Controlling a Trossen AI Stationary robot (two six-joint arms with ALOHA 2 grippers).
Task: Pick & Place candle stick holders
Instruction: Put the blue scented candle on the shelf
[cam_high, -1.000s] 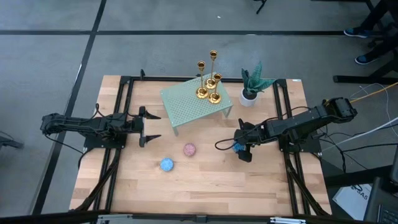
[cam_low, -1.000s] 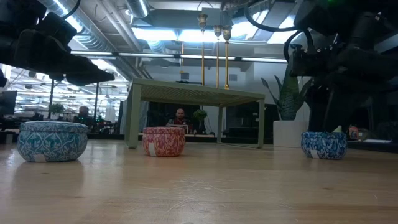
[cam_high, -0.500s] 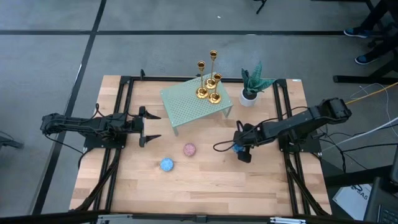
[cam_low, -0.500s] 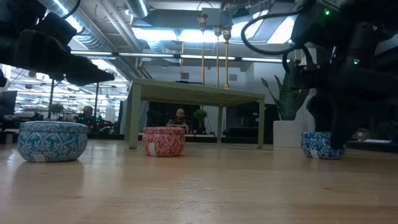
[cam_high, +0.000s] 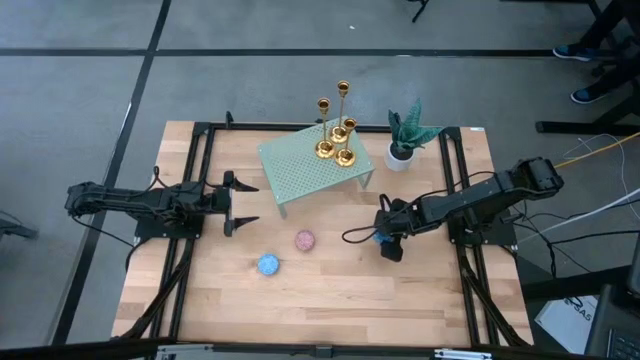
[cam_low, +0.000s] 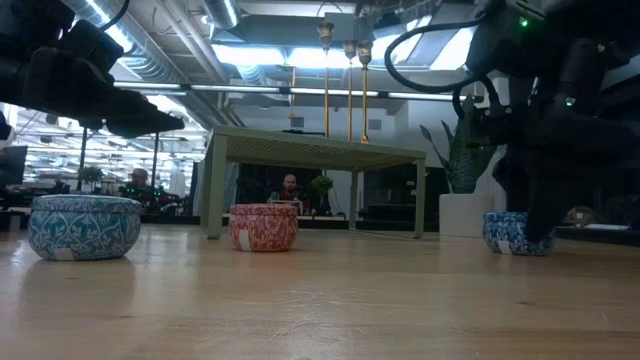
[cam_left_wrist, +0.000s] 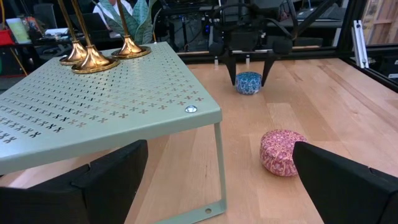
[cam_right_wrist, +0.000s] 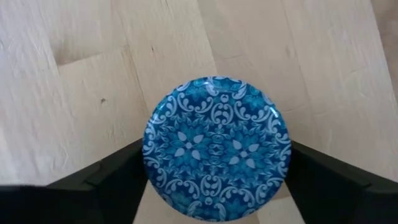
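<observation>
Three gold candlestick holders (cam_high: 336, 138) stand on their round bases on a pale green perforated stand (cam_high: 300, 170) at the table's far middle; their bases also show in the left wrist view (cam_left_wrist: 93, 59). My right gripper (cam_high: 388, 242) is open, pointing down, its fingers (cam_right_wrist: 121, 171) standing on either side of a dark blue patterned round tin (cam_right_wrist: 216, 148) that rests on the table right of the stand. The left wrist view (cam_left_wrist: 249, 68) shows those fingers right against the tin's sides. My left gripper (cam_high: 243, 203) is open and empty, left of the stand.
A pink tin (cam_high: 305, 240) and a light blue tin (cam_high: 268, 264) sit on the wood in front of the stand. A potted plant (cam_high: 405, 140) stands right of the candlesticks. Black frame rails (cam_high: 190, 250) run along both table sides.
My right gripper has come down over the dark blue tin, so that a finger now stands in front of it in the low view. My left gripper has kept still.
</observation>
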